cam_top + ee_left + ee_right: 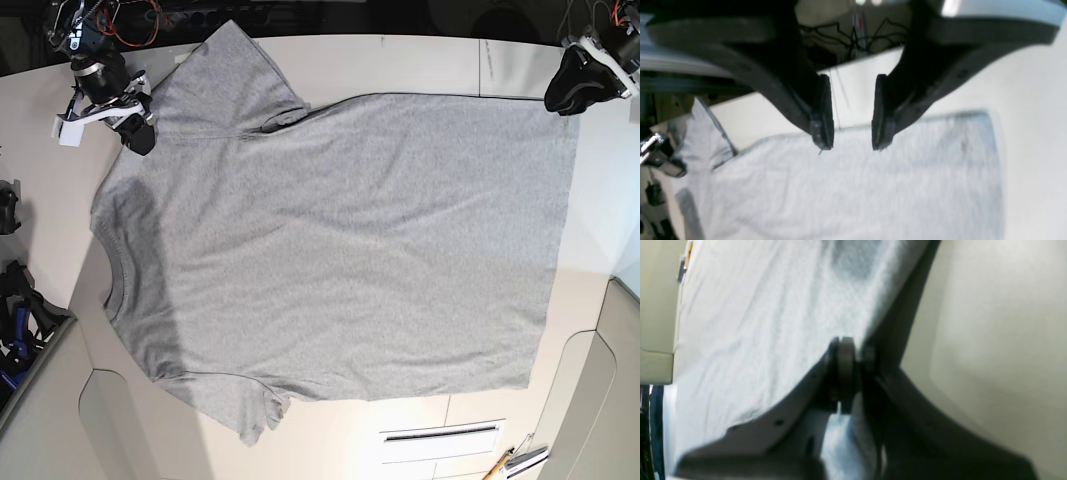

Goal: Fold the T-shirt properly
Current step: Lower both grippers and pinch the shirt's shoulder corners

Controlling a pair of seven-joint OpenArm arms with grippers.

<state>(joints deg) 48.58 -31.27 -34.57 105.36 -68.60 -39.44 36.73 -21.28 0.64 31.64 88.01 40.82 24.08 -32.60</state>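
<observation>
The T-shirt (340, 240) is lying spread flat on the pale bench (420, 65), neck toward the base view's left and hem toward its right. The right tool (848, 365) is gripping the shirt's edge by the far sleeve, jaws pinched together on what looks like a fold of grey cloth. The left tool (848, 143) is hovering over the far hem edge, jaws standing apart, holding nothing.

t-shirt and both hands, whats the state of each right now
T-shirt: spread flat on the table, unfolded, plain side up, one edge pinched.
Right hand: shut on the T-shirt's edge near the sleeve.
Left hand: open, over the hem edge, holding nothing.
</observation>
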